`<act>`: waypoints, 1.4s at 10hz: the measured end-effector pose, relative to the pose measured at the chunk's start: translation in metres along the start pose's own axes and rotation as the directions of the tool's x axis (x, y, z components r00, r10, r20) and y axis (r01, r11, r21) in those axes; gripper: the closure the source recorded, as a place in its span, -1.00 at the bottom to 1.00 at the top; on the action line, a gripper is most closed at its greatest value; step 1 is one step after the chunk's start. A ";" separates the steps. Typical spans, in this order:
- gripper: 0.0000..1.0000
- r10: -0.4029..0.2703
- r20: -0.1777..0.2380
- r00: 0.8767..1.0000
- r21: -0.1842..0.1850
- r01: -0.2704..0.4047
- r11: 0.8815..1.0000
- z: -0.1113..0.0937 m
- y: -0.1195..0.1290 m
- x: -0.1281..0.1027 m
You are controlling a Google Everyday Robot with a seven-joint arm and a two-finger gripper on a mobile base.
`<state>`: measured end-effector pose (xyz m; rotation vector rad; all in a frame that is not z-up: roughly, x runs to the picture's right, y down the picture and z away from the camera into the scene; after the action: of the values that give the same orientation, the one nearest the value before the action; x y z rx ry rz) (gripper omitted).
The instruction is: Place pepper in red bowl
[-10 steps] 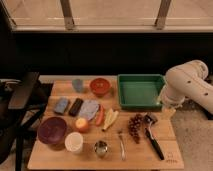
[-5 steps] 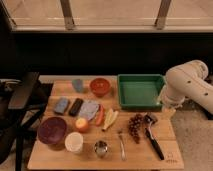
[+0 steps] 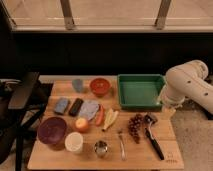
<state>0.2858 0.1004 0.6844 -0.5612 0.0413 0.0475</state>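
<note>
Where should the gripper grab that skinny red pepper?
Probably across the middle of the pepper, coming straight down from above: it lies flat, long and slim, squeezed between a grey item and pale yellow pieces, leaving little side room. The gripper sits far right, beside the green tray.

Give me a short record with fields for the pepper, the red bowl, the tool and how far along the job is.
pepper: slim red-orange pepper, lying on the wooden table between a grey cloth and pale yellow pieces
bowl: small round orange-red bowl, behind the pepper near the table's far edge
tool: tool on the white arm, by the green rectangular tray's right side, away from the pepper
progress: pepper not in the bowl
</note>
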 end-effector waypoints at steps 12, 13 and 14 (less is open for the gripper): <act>-0.30 -0.153 0.018 0.988 -0.016 0.153 0.988 -0.008 -0.013 -0.018; -0.30 -0.262 0.050 0.964 -0.025 0.264 0.964 -0.008 -0.017 -0.036; -0.30 -0.326 0.073 0.942 -0.030 0.329 0.944 -0.007 -0.018 -0.051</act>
<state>0.2359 0.0801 0.6909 -0.6018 -0.1193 -0.2586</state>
